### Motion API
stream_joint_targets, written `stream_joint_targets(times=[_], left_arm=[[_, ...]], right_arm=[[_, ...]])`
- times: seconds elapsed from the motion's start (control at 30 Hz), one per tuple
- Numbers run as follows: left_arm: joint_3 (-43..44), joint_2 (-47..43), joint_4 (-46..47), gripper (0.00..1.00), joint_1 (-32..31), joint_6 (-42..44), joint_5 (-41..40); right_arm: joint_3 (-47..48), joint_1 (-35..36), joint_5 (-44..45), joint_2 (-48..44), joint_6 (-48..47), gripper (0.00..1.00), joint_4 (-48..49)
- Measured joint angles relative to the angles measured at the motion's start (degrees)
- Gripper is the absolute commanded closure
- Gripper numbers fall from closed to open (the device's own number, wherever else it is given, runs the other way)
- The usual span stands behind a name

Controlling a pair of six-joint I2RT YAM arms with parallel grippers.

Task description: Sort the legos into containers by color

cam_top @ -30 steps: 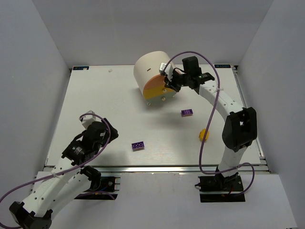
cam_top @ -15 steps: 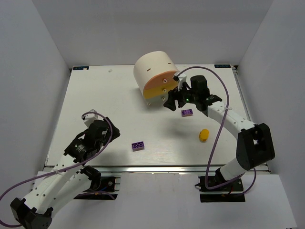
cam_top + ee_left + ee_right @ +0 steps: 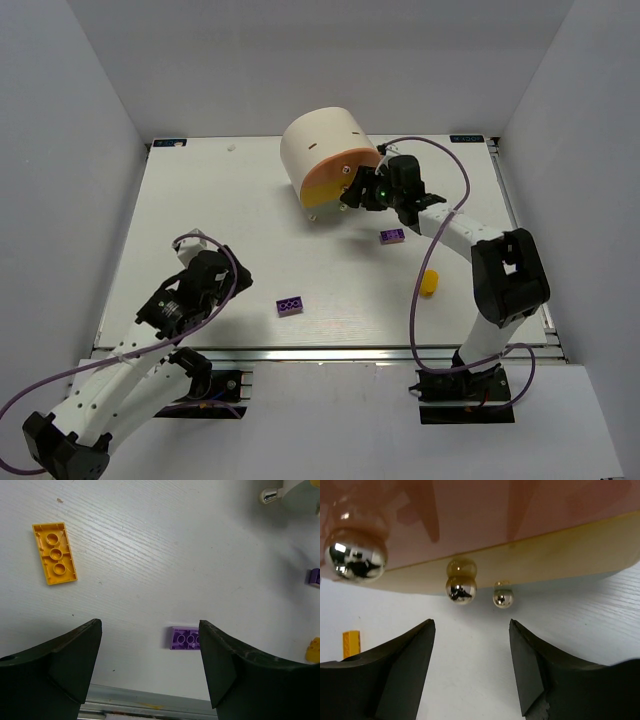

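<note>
White worktop [image 3: 600, 605] below, my right claw [image 3: 470, 650] gapes empty; knobs [image 3: 461, 587] crowd at twelve o'clock, so I might pinch the wrong one.

The drawers [image 3: 335, 183] sit stacked at the far middle, fronts facing near-right. The peach drawer [image 3: 520, 515] is on top and the yellow drawer [image 3: 570, 555] is under it. The lowest barely shows. Chrome ball knobs [image 3: 461, 588] stud the fronts. The far purple brick [image 3: 392, 235] lies just near-right of the drawers. The near purple brick [image 3: 290, 304] lies underside up at the near middle. The yellow brick [image 3: 429, 283] lies to its right. The orange plate [image 3: 55, 553] lies underside up, left of the near purple brick.
</note>
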Motion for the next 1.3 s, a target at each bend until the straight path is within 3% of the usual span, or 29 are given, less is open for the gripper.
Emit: stream_joint_targets(times=[0.63, 1.03, 1.3], left_arm=[[1.31, 2.43, -0.26, 0.12, 0.00, 0.04, 0.04], [2.19, 2.40, -1.22, 0.12, 0.00, 0.04, 0.04], [2.19, 2.40, -1.01, 0.12, 0.00, 0.04, 0.04]], right_arm=[[1.07, -0.22, 0.24, 6.19, 8.66, 0.45, 10.99], [1.66, -0.31, -0.31, 7.26, 9.53, 0.78, 12.76], [-2.08, -0.85, -1.38, 6.29, 9.14, 0.83, 17.55]])
